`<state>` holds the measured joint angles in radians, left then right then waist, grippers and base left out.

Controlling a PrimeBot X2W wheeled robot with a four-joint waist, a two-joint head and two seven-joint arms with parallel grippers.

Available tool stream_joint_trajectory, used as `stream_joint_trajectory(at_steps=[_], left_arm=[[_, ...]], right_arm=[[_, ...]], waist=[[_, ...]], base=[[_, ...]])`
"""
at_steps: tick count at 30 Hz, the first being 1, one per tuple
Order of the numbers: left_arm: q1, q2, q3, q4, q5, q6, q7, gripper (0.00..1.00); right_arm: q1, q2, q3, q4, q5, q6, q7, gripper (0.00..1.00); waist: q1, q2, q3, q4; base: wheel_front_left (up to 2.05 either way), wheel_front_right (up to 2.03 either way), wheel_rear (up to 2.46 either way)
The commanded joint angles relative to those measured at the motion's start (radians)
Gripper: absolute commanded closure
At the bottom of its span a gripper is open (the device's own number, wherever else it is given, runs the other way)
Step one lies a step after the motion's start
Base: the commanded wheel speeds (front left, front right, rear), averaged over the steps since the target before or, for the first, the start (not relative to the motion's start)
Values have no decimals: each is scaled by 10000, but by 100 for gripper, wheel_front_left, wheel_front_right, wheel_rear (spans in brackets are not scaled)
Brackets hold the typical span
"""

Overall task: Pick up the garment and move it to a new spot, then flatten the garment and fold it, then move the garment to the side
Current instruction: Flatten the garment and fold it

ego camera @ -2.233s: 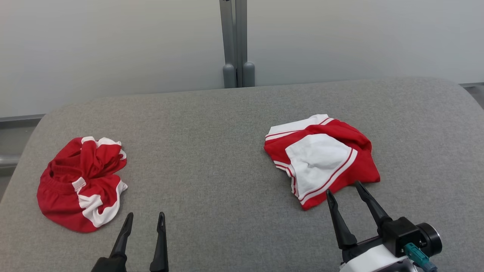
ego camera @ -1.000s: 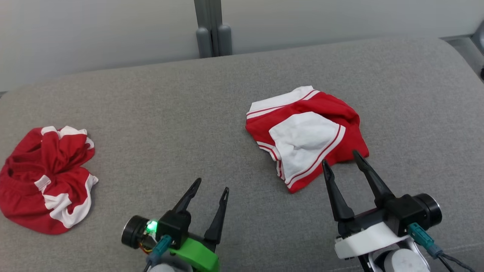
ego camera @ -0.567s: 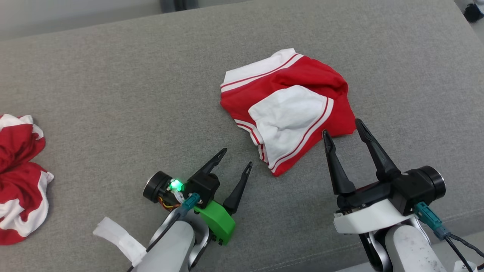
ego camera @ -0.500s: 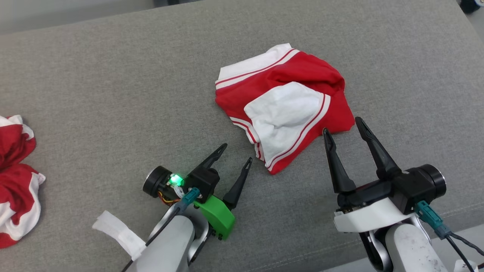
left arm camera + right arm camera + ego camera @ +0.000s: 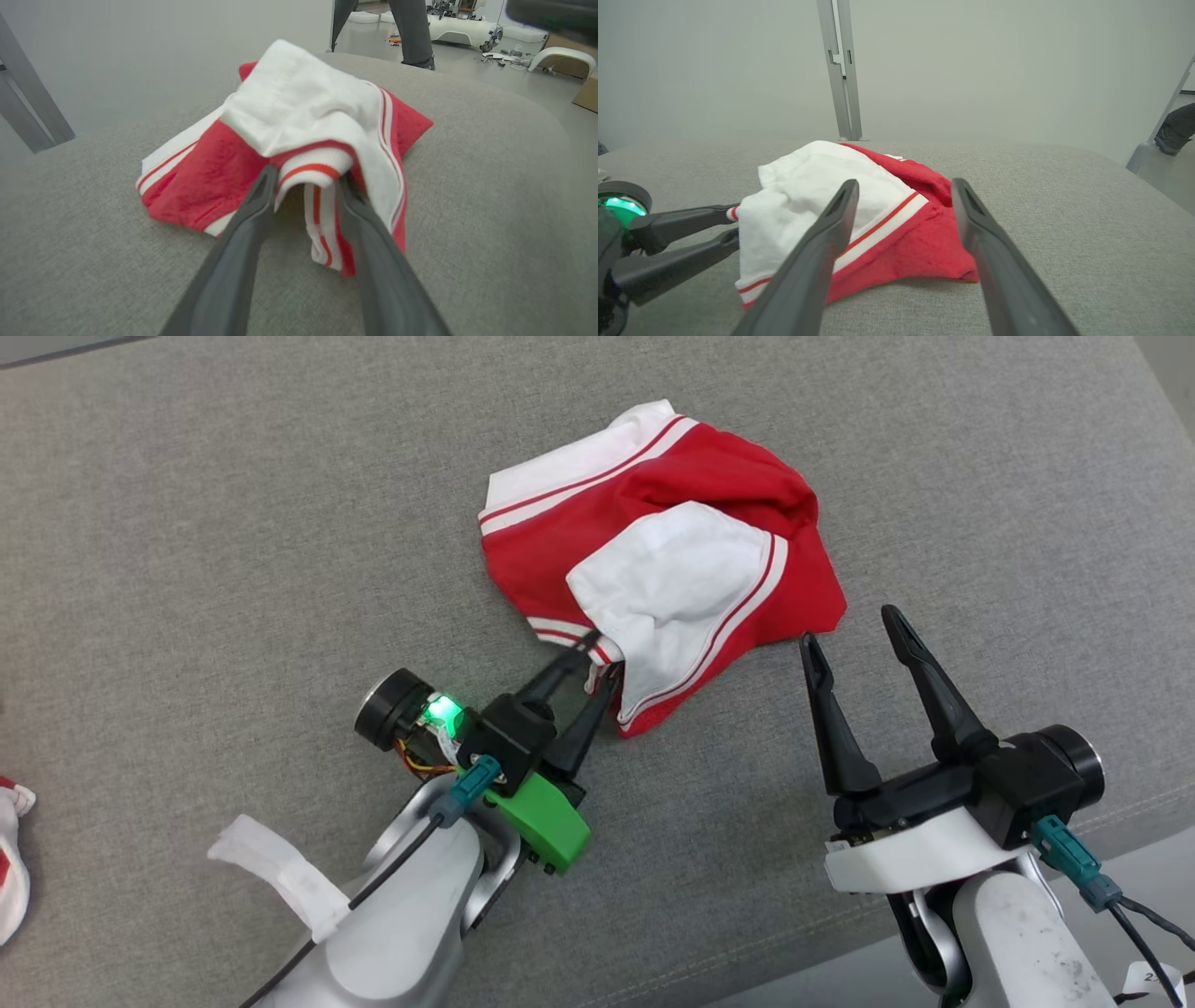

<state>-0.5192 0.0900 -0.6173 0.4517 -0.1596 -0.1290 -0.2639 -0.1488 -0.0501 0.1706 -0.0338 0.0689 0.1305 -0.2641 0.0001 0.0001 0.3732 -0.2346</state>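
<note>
The garment, red with white panels and striped trim, lies crumpled on the grey cushion. My left gripper sits at its near-left corner, fingers closed on the striped cuff, which bunches up between them. The left wrist view has that cuff of the garment arched between the two fingertips of the left gripper. My right gripper stands open just short of the garment's near-right edge, holding nothing. In the right wrist view the right gripper frames the garment, with the left gripper at its left.
A second red and white garment peeks in at the far left edge. The cushion's front edge runs past my right arm at lower right. A grey metal post stands behind the cushion. A person's legs are on the floor beyond.
The head camera has tipped down and turned. My left gripper has reached forward to the garment's striped corner and closed on it. The right gripper has stayed open near the garment's edge.
</note>
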Motion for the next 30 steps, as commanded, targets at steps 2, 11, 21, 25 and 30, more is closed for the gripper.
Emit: stream_joint_trajectory(at_steps=[2, 11, 21, 25, 30], left_arm=[[-197, 207, -36, -248, -82, -26, -7, 100], [-2061, 625, -1107, -1268, -724, -27, -7, 100], [-7131, 964, -2472, -1067, -1923, -7, -7, 100], [-8809, 1222, -2304, -1041, -2141, -5, -5, 100], [-8648, 1889, -1945, -1058, -2741, -6, 0, 100]], right_arm=[[-133, -5, 34, 31, 123, 5, -5, 0], [-22, -5, 220, 115, 293, 5, -5, 0], [205, -2, 489, 224, 640, 5, -5, 0], [264, -8, 366, 162, 753, 5, -5, 0], [441, 0, 128, 198, 677, 5, -5, 0]], waist=[[-1, -1, -164, 22], [-1, -1, -666, -98], [-1, -1, -1352, -798], [-1, -1, -1427, -1014], [-1, -1, -1532, -847]], base=[[0, 0, 0], [0, 0, 0], [0, 0, 0], [0, 0, 0], [0, 0, 0]])
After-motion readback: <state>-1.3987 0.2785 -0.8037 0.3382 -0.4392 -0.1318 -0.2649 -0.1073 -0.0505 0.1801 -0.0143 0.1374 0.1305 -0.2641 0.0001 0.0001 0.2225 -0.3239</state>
